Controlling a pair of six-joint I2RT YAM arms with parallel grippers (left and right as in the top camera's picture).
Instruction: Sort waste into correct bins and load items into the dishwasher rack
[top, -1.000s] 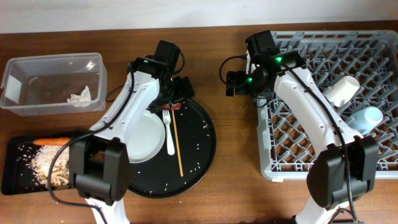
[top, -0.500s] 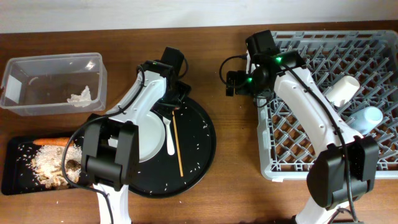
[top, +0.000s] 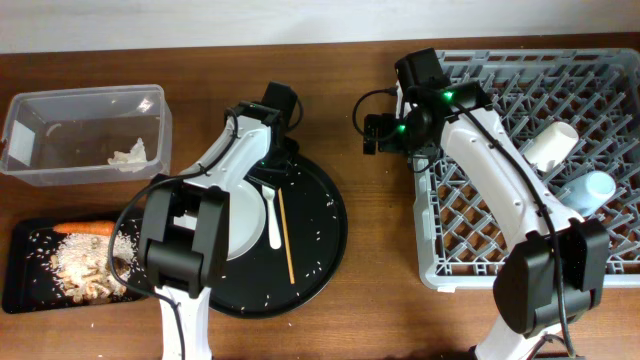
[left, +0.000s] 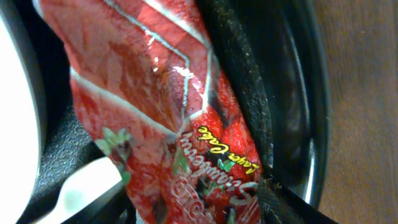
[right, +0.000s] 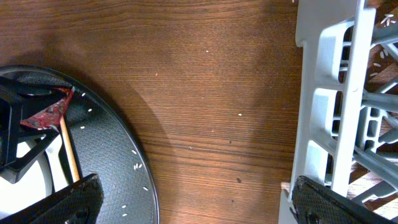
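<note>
The red snack wrapper (left: 155, 93) fills the left wrist view, lying at the top rim of the round black tray (top: 320, 250). My left gripper (top: 278, 152) is low over it, with its fingers still partly open and closing. The wrapper also shows in the right wrist view (right: 45, 115). My right gripper (right: 199, 208) is open and empty above bare table, between the round tray and the grey dishwasher rack (top: 480, 200). A white plate (top: 235, 215), a white fork (top: 272, 215) and chopsticks (top: 285, 235) lie on the round tray.
The clear tub (top: 60, 110) at the far left holds a white tissue (top: 128, 154). The shallow black tray (top: 25, 285) holds a carrot (top: 85, 228), rice and food scraps (top: 80, 265). A white cup (top: 552, 145) and a pale blue cup (top: 592, 190) lie in the rack.
My left gripper shifted slightly left and came down onto the red wrapper, which it now covers in the overhead view. The right arm has not moved.
</note>
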